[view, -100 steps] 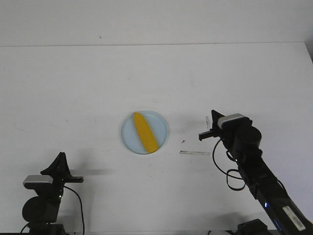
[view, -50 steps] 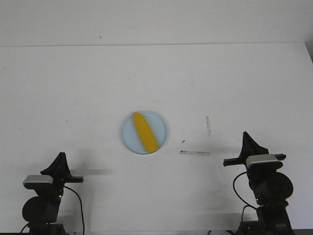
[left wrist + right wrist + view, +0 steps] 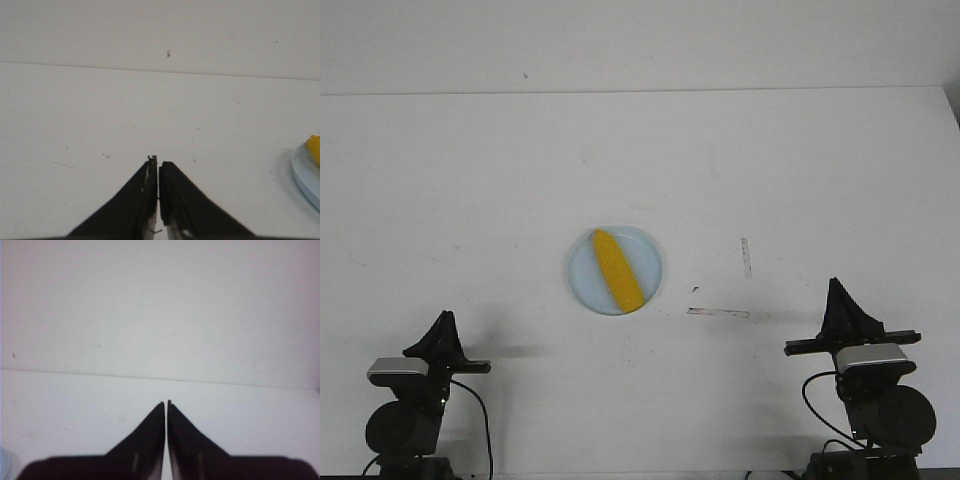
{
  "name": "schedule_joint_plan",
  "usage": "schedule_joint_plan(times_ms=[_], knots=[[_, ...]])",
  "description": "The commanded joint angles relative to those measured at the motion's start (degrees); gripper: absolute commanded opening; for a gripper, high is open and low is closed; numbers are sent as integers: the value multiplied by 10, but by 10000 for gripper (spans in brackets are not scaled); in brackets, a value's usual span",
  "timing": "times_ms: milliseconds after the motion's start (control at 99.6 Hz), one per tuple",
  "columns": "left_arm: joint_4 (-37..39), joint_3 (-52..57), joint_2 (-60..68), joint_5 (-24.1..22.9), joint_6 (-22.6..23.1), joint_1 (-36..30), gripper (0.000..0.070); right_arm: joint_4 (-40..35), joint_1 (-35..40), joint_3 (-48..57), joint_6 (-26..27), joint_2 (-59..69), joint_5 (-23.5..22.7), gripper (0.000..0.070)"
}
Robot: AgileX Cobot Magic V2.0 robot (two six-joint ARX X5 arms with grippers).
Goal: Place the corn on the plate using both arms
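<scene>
The yellow-orange corn (image 3: 616, 268) lies diagonally across the pale blue plate (image 3: 645, 253) in the middle of the table. A sliver of that plate (image 3: 306, 176) with the corn's end (image 3: 314, 146) shows at the edge of the left wrist view. My left gripper (image 3: 444, 326) (image 3: 158, 161) is shut and empty, folded back near the table's front left edge. My right gripper (image 3: 837, 291) (image 3: 166, 402) is shut and empty too, drawn back at the front right. Both sit well away from the plate.
Two thin pale strips lie on the white table right of the plate, one upright (image 3: 745, 257) and one flat (image 3: 718, 312). A small dark speck (image 3: 694, 290) sits between the plate and the strips. The table's far edge meets a white wall.
The right arm has pulled back from beside the plate toward the front right edge and folded down. The left arm, corn and plate have not moved.
</scene>
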Motion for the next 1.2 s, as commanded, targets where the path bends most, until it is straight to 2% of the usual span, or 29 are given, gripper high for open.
schedule_joint_plan(times_ms=[0, 422, 693, 853, 984, 1195], knots=[[9, -12, -1, 1, 1, 0, 1, 7, 0, 2, -3, -2, 2, 4], [9, -12, -1, 0, 1, 0, 1, 2, -12, -13, -3, -27, 7, 4], [8, -12, -1, 1, 1, 0, 1, 14, -49, -103, -1, -133, -2, 4], [9, -12, -1, 1, 1, 0, 1, 21, -48, -143, 19, -133, -3, 4], [7, -12, -1, 0, 1, 0, 1, 73, -47, -192, 31, -133, -5, 4], [4, -12, -1, 0, 1, 0, 1, 41, -35, -189, 30, -133, -7, 4]])
